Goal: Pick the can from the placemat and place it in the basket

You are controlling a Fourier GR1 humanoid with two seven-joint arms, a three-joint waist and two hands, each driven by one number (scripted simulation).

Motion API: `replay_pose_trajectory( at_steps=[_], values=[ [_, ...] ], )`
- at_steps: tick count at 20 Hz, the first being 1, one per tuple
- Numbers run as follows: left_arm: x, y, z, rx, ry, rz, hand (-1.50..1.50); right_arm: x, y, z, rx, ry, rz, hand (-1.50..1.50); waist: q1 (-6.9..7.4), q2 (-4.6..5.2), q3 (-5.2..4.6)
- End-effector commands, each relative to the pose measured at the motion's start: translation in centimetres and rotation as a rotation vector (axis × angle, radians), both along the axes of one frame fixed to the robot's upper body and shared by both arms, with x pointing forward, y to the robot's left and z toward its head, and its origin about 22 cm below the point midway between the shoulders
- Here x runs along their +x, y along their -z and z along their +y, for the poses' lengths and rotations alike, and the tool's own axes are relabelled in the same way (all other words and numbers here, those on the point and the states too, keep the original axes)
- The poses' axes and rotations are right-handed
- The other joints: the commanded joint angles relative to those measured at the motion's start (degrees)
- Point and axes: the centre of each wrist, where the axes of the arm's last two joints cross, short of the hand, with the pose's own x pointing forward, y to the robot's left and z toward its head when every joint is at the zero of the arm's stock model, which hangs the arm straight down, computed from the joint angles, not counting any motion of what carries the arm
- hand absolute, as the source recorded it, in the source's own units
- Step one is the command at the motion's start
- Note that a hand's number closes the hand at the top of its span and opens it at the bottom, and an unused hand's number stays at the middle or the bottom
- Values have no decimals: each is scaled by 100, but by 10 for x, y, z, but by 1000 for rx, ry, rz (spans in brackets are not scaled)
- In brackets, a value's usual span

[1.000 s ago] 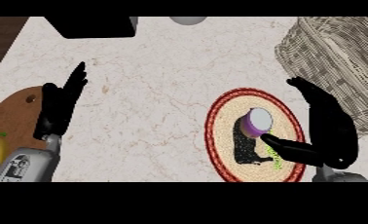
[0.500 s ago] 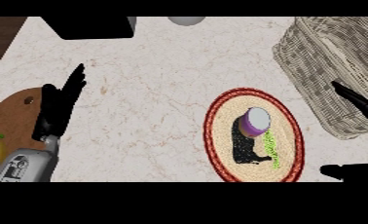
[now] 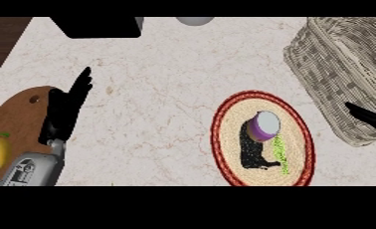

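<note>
A can point(image 3: 258, 140) with a purple rim, a pale top and a purple and brownish body stands on the round red-rimmed straw placemat point(image 3: 228, 146) at the lower right of the counter. The woven basket point(image 3: 334, 68) sits at the right edge, beyond the mat. Only a black fingertip of my right hand point(image 3: 360, 112) shows at the right edge, in front of the basket wall and well to the right of the can. My left hand point(image 3: 67, 107) rests open at the left, fingers straight and pointing up, far from the can.
A brown wooden cutting board point(image 3: 21, 118) lies under my left forearm, with a yellow object point(image 3: 4, 148) at its left edge. A black box point(image 3: 99, 26) and a grey round object point(image 3: 195, 20) sit at the counter's far edge.
My right hand has pulled away from the can toward the right edge and now almost leaves the view. The can stays on the placemat. The left hand has not moved.
</note>
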Motion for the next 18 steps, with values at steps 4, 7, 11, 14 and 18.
replay_pose_trajectory(
  at_steps=[4, 7, 11, 14, 18],
  values=[
    [-1, -7, -7, -5, 7, -12, 0, -3, -1, -14, 17, 60, 13, -150, 67, 11, 10],
    [11, -13, 3, 3, 8, 4, 0, -5, 5, 11, 39, 110, -24, -150, 64, 14, 9],
    [16, -7, -15, 3, 8, -13, 0, 3, 35, 0, 23, 163, -48, -150, 66, 18, 10],
    [12, -20, -9, 0, 12, -18, 0, 12, 48, 11, 32, 157, -50, -150, 93, 18, 11],
    [18, -22, 16, -28, 19, 3, 0, 32, 41, 16, 42, 148, -23, -150, 101, 24, 9]
  ],
)
